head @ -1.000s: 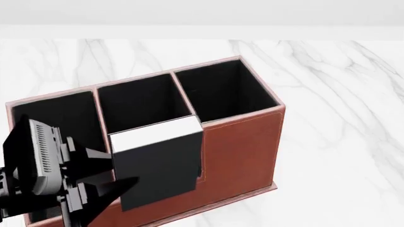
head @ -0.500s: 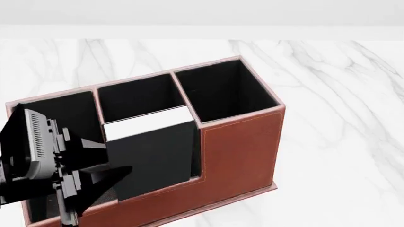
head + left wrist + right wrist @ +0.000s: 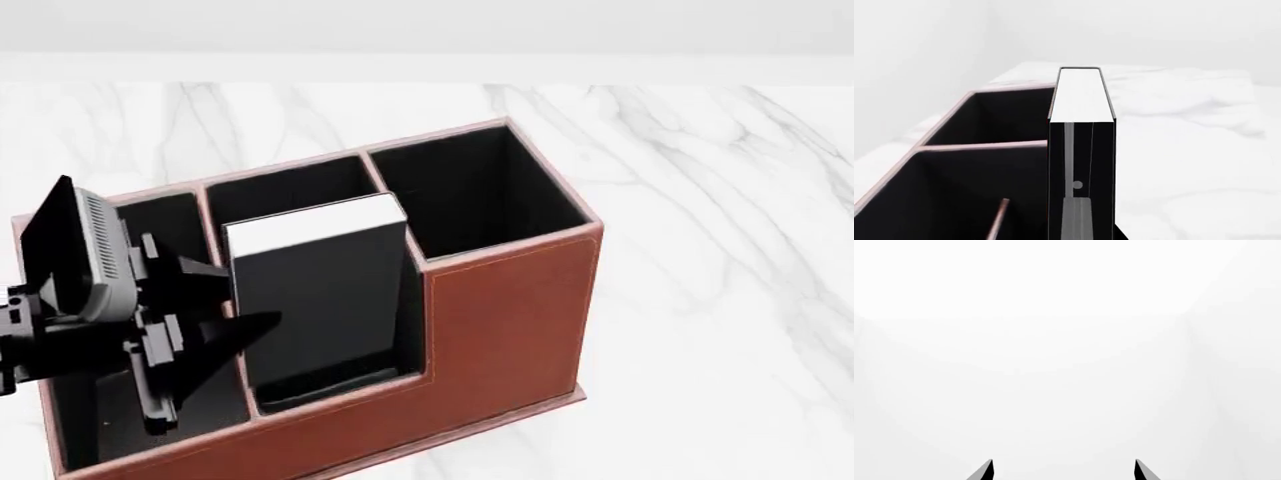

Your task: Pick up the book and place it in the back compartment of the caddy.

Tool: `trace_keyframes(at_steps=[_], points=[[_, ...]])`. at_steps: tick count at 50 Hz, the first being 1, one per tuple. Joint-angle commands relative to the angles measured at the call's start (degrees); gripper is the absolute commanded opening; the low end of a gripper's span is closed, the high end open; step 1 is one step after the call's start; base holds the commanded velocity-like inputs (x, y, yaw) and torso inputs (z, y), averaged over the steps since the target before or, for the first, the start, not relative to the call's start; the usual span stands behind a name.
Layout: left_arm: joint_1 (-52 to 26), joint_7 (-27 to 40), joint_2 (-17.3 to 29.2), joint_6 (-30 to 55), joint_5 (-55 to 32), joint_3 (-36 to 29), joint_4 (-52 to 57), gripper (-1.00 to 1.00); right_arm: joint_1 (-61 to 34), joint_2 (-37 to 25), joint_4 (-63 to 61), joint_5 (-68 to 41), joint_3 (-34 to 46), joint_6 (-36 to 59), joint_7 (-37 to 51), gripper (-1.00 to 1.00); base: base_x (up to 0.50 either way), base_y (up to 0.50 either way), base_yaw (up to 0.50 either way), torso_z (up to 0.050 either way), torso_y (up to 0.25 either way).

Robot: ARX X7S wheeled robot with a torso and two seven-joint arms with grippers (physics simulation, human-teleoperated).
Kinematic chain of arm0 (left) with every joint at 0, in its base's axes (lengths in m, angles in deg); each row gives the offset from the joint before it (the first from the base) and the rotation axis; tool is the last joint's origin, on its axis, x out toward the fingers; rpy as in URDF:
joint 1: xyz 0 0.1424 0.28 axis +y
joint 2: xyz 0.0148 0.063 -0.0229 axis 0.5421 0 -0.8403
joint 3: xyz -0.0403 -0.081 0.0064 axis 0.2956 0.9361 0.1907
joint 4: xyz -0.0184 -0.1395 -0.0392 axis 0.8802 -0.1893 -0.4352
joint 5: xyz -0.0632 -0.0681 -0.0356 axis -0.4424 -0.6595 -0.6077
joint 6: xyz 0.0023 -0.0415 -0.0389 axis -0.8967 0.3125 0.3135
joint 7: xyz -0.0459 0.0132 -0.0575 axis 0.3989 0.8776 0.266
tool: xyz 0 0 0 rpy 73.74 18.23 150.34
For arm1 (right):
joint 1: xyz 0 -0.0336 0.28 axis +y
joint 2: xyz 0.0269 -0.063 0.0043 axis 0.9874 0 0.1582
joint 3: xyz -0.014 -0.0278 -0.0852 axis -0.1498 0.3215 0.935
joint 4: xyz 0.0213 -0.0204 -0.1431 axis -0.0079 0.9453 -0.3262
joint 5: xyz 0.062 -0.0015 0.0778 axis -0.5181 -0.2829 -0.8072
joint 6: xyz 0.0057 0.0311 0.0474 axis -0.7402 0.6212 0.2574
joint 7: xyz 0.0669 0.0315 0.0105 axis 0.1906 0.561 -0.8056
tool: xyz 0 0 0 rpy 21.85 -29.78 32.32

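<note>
From the left wrist camera, the book (image 3: 1081,150) fills the middle of the picture edge-on, black covers either side of a white strip of pages, standing upright against the dark-lined cells of the caddy (image 3: 987,145); the fingers themselves are out of sight here, so this view alone does not tell me how they stand. From the head camera, the left gripper (image 3: 220,325) sits just beside the book's (image 3: 320,300) near cover, its dark fingertips touching or almost touching the cover's edge, and I cannot tell whether it is clamped on the book or has let go. The book stands upright, leaning slightly, inside the middle compartment (image 3: 334,385), the low-walled cell at the caddy's (image 3: 507,320) front face as I see it, its white top well above the low wall. It looks stiff and fairly light, with smooth covers that could slip, so I would judge a pinch across both covers near the spine the safest hold. In the right wrist camera, the right gripper (image 3: 1062,471) shows only two fingertips spread apart against blank white, holding nothing.
</note>
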Motion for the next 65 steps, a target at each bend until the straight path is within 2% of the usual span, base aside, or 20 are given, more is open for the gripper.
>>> trace_keyframes(at_steps=[1,24,29,34,45,53,57,65], points=[[-1.51,-2.63,-3.46,-0.17,-2.11,3.01,-6.14,-1.00,-0.11,-0.21,0.14,-0.04,0.19,0.00,0.16,1.00,0.00,0.00,0.00,0.000,0.000],[-2.48,-12.86,-15.58,-3.87,-1.61,4.15,-30.60,-1.00,-0.41,-0.45,0.65,0.03,0.59,-0.23,0.60,1.00,0.00,0.00,0.00,0.000,0.001],[-3.03,-17.57,-20.87,-6.18,-1.23,4.64,-42.20,-1.00,-0.46,-0.54,0.58,0.02,0.58,-0.13,0.71,1.00,0.00,0.00,0.00,0.000,0.002],[-3.65,-20.83,-24.30,-7.64,-0.92,5.00,-49.54,-1.00,-0.55,-0.60,0.60,-0.04,0.68,-0.02,0.77,1.00,0.00,0.00,0.00,0.000,0.000],[-2.81,-21.28,-25.35,-8.17,0.72,6.68,-50.39,-1.00,-0.63,-0.89,0.50,-0.40,0.76,0.04,0.94,1.00,0.00,0.00,0.00,0.000,0.002],[-2.06,-21.63,-25.85,-7.72,4.53,10.75,-50.45,-1.00,-0.68,-0.99,0.53,-0.37,0.82,0.08,1.10,1.00,0.00,0.00,0.00,0.000,0.001],[-1.56,-21.36,-26.24,-7.22,7.78,13.45,-50.47,-1.00,-0.72,-1.03,0.63,-0.39,0.92,0.02,1.15,1.00,0.00,0.00,0.00,0.003,0.003],[-0.66,-22.08,-26.55,-5.80,16.15,23.04,-50.48,-1.00,-0.50,-1.12,0.43,-0.09,1.11,0.00,1.24,1.00,0.00,0.00,0.00,0.000,0.001]])
